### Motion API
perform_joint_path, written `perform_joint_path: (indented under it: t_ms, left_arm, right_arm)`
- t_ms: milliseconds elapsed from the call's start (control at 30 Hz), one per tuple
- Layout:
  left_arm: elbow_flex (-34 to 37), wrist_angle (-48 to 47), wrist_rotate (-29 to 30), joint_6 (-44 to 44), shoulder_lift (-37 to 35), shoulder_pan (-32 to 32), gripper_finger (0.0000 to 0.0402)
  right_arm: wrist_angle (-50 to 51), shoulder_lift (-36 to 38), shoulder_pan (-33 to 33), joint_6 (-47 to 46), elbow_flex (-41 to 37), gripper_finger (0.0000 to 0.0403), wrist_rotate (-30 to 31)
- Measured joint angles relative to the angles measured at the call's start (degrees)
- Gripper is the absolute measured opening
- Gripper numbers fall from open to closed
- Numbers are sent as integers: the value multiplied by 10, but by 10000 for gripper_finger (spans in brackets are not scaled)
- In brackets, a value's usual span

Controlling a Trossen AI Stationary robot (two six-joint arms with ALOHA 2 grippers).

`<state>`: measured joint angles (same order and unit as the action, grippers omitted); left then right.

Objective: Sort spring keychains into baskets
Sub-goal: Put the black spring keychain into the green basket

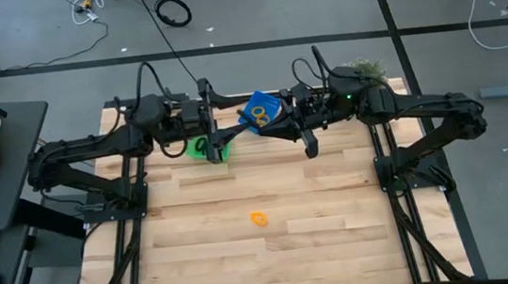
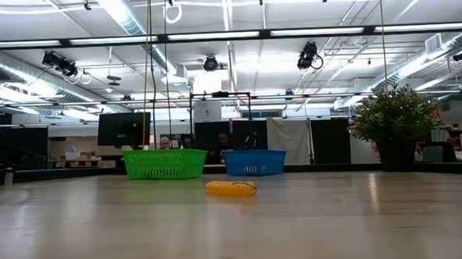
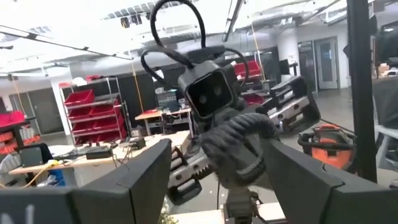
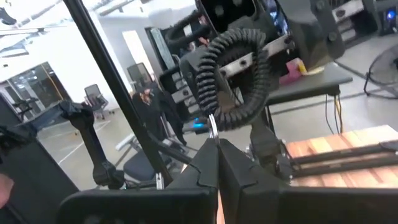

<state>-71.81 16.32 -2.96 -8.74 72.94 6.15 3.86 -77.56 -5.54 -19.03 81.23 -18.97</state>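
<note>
High view shows both arms drawn in over the far middle of the counter (image 1: 275,253), meeting above the two baskets at the upper centre of the frame. The green basket (image 1: 205,148) sits just left of centre, half hidden under the left arm, with dark rings inside it; the blue basket (image 1: 258,111) lies just to its right, holding orange rings. That split suggests the sort goes by colour: black to green, orange to blue.

The left gripper (image 1: 217,119) hangs above the gap between the baskets, and in the left wrist view its fingers (image 3: 143,180) stand apart around a black spring keychain, as they would to take it. The right gripper (image 1: 309,146) hovers just right of the blue basket; the right wrist view shows its jaws pressed together on the keychain's metal ring, so this arm looks to be handing it over.

One orange keychain (image 1: 258,219) lies alone on the bare wood in the lower middle of the high view, well apart from both baskets. In the low view it lies flat in front of them, nearer the camera. Judging by this, it is the one piece I can see left to sort besides the black one in the right gripper, and it probably belongs in the blue basket.

A potted plant (image 2: 395,130) stands at the counter's far right corner, clear of the work.
</note>
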Motion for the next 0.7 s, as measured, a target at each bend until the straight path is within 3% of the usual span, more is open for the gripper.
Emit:
perform_joint_path:
  t_ms: [267,700]
  left_arm:
    - [0,1,2,1,5,0,226]
    - [0,2,20,1,5,2,40]
  right_arm:
    - [-13,-2,0,-2,0,0,-1]
    - [-12,-2,0,0,0,5,-17]
